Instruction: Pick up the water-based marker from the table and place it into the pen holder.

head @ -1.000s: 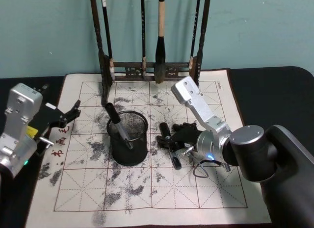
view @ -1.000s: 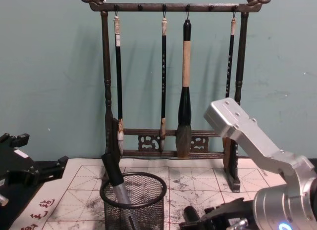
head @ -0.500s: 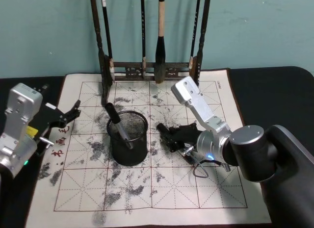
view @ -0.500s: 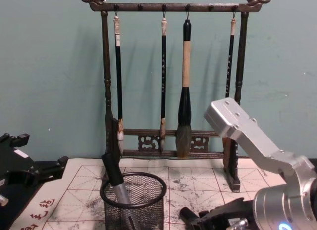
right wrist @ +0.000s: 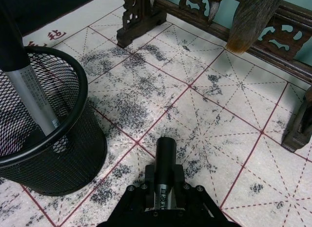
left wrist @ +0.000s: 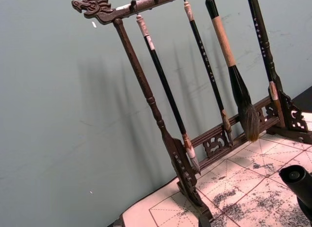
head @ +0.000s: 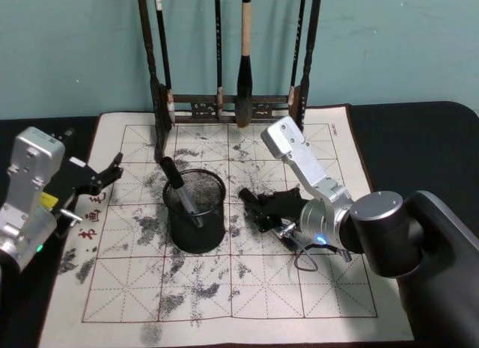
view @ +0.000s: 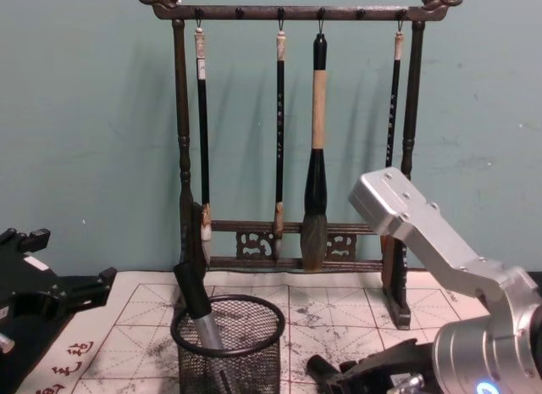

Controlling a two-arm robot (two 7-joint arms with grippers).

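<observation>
My right gripper [right wrist: 165,190], clamped on the water-based marker [right wrist: 165,154] low over the table's [head: 299,303] middle just beside the pen holder [head: 196,227], should lift clear of the rim first; my left gripper [head: 97,179] idles at the left edge.

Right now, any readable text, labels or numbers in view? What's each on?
None can be quoted.
Red Chinese characters, left margin of the felt mat: too blurred.
Print on the grey barrel of the stowed marker in the pen holder: too small.
Label on the held marker in the right hand: blurred.
Lettering on a brush handle on the brush rack: too small.
</observation>
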